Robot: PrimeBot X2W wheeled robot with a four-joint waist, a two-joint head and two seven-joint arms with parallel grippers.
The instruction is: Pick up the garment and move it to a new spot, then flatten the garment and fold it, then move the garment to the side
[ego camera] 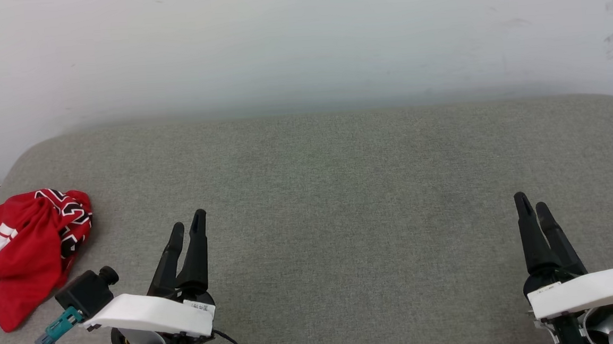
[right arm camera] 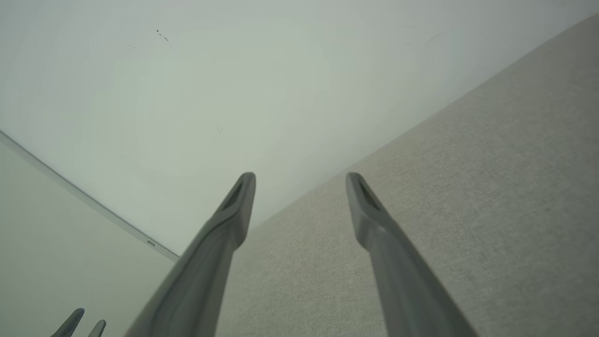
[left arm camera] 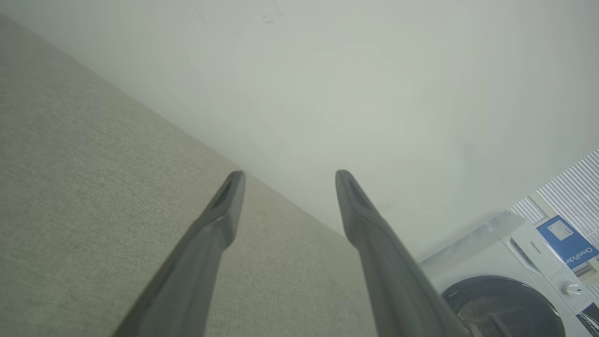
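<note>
Foreground of your head view: the left gripper (ego camera: 188, 220) stands at the lower left and the right gripper (ego camera: 531, 201) at the lower right, dark fingers pointing up the frame over the grey padded surface (ego camera: 339, 191). From here the right pair of fingers partly overlaps, so read the gap from the wrists. In the left wrist view the two fingers are spread wide with only grey fabric and wall between them, and the right wrist view shows the same wide spread. Neither has hold of anything.

Just left of the left gripper, at the left edge of the head view, the garment (ego camera: 27, 253) lies in a crumpled heap on the padded surface near its rounded corner. You see mostly red cloth, a white sleeve with a red stripe at the far left, and some black-and-white lettering on the heap's upper right. It is near the left arm but apart from its fingers.

At the bottom left corner of the right wrist view two small dark tips poke up. They are probably the other arm's fingers, though too small to be sure.

Farther off, a pale wall (ego camera: 298, 45) runs across the top of the head view behind the surface. In the lower right of the left wrist view a white washing machine (left arm camera: 505, 267) stands beyond the surface's edge, a blue label (left arm camera: 566, 243) at its upper right.
</note>
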